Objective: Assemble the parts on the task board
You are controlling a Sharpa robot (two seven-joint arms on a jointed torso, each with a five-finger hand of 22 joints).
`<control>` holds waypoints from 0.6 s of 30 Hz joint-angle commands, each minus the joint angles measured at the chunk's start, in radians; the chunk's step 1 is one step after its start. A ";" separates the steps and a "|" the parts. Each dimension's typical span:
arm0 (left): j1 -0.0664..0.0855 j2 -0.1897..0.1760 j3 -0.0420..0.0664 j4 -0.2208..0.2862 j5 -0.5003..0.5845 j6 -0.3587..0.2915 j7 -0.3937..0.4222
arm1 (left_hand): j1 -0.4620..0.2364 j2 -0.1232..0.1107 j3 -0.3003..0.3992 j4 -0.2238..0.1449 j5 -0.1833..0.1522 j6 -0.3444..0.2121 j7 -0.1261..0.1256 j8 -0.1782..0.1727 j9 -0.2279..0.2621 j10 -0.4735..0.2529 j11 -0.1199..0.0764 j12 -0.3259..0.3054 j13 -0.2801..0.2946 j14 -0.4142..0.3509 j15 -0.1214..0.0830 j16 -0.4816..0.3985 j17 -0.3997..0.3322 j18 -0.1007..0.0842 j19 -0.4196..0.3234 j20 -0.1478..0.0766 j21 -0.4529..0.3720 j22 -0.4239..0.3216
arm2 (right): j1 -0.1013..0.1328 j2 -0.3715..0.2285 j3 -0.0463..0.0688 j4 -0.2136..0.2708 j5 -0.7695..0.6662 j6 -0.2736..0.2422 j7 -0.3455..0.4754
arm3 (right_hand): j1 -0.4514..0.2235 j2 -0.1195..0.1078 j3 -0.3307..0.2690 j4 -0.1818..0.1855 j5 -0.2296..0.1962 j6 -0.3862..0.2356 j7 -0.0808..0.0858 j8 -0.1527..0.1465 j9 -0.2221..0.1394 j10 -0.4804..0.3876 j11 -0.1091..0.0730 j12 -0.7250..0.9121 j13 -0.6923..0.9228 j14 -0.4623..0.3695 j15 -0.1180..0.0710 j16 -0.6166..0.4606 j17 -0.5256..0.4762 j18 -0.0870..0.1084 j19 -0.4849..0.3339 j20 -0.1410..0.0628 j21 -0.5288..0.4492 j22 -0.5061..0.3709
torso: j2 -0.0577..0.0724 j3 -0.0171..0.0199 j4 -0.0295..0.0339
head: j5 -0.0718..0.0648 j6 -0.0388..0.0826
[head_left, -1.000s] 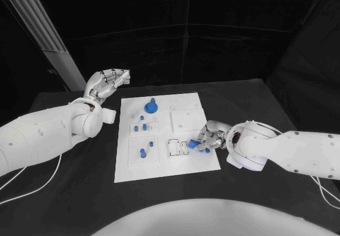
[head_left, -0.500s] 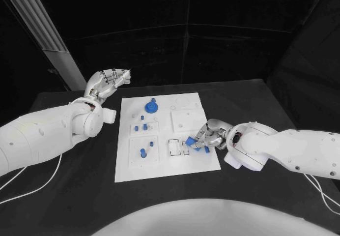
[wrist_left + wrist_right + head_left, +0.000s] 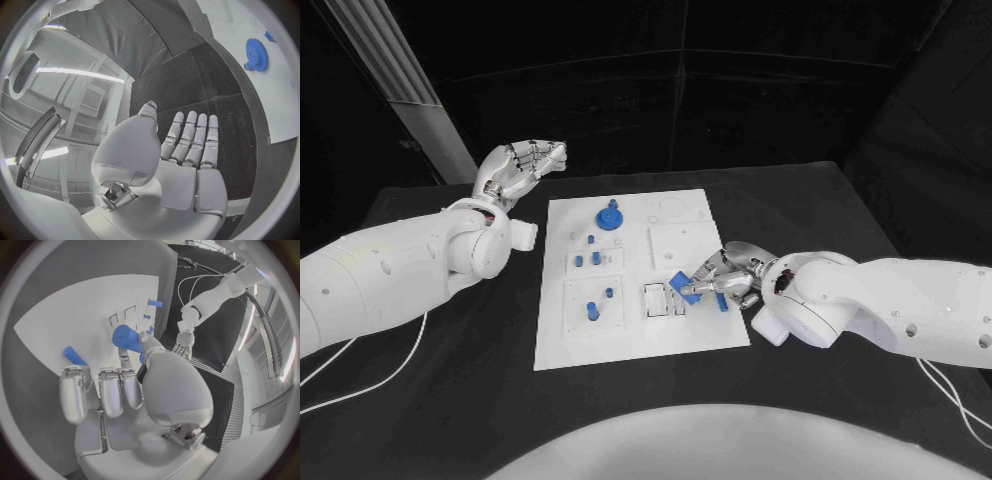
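The white task board (image 3: pixel 625 335) lies in the middle of the black table. My right hand (image 3: pixel 727 280) hovers over its lower right part and pinches a blue cylinder (image 3: pixel 682 281) between thumb and fingers, just right of two rectangular slots (image 3: pixel 655 298). In the right wrist view the held blue cylinder (image 3: pixel 128 337) sits at the thumb tip. A second blue piece (image 3: pixel 717 304) lies on the board under the hand, next to a fingertip (image 3: pixel 74 375). My left hand (image 3: pixel 519 166) is raised off the board's far left corner, fingers straight, holding nothing (image 3: pixel 187 150).
A blue gear (image 3: pixel 607 215) stands at the board's far end, also the blue gear (image 3: pixel 256 54) in the left wrist view. Several small blue pegs (image 3: pixel 593 258) stand in the left column. Black table surrounds the board; a grey post (image 3: pixel 401 80) rises at back left.
My right hand has shifted slightly left and away from me with the blue cylinder, closer to the slots, and its fingers have spread a little. The left hand has not moved.
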 commanded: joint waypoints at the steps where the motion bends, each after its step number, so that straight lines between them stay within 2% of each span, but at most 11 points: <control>1: 0.001 0.002 0.000 -0.001 0.001 0.012 0.181 | 0.007 0.006 -0.009 0.000 0.004 -0.007 0.082 0.003 -0.002 -0.005 -0.001 0.004 -0.001 -0.005 0.000 0.003 -0.001 -0.018 0.003 0.000 -0.004 -0.001 | 0.002 0.007 0.001 -0.002 0.152 0.006 0.049 | -0.013 0.000 -0.002 0.007 -0.007 0.014 -0.006 -0.004 0.001 0.104 -0.004 0.003 0.263 0.106 -0.005 0.005 0.263 -0.007 0.093 -0.007 -0.004 0.253 | 0.002 -0.0003 0.0002 | 0.002 0.000; 6: 0.001 0.005 0.000 -0.002 0.001 0.012 0.180 | 0.007 0.007 -0.011 0.000 0.004 -0.007 0.082 0.007 -0.002 -0.005 -0.001 0.008 -0.002 -0.005 0.000 0.006 -0.005 -0.019 0.002 0.000 -0.004 -0.002 | 0.002 0.023 0.001 -0.012 0.200 0.018 0.033 | -0.021 0.000 -0.006 0.012 -0.015 0.016 -0.006 -0.006 0.001 0.104 -0.005 0.003 0.263 0.106 -0.005 0.005 0.263 -0.007 0.092 -0.007 -0.006 0.252 | 0.001 -0.0011 0.0010 | 0.010 0.000; 10: 0.001 0.005 0.000 -0.003 0.001 0.013 0.180 | 0.007 0.007 -0.011 0.000 0.004 -0.007 0.082 0.007 -0.002 -0.005 -0.001 0.008 -0.002 -0.005 0.000 0.006 -0.005 -0.019 0.002 0.000 -0.004 -0.002 | 0.003 0.037 0.001 -0.021 0.229 0.021 0.011 | -0.029 -0.002 -0.011 0.017 -0.019 0.017 -0.006 -0.008 0.002 0.104 -0.005 0.003 0.263 0.106 -0.005 0.005 0.263 -0.006 0.090 -0.007 -0.010 0.251 | 0.001 0.0006 0.0002 | 0.017 0.000; 18: 0.001 0.006 0.000 -0.005 0.001 0.013 0.180 | 0.007 0.007 -0.012 0.000 0.004 -0.007 0.082 0.007 -0.002 -0.005 -0.001 0.008 -0.002 -0.005 0.000 0.007 -0.006 -0.019 0.002 0.000 -0.004 -0.002 | 0.002 0.071 0.001 -0.038 0.257 -0.020 -0.041 | -0.044 -0.005 -0.021 0.026 -0.023 0.018 -0.006 -0.012 0.003 0.104 -0.004 0.003 0.263 0.106 -0.005 0.005 0.263 -0.005 0.089 -0.007 -0.014 0.250 | 0.002 0.0013 -0.0008 | 0.021 0.000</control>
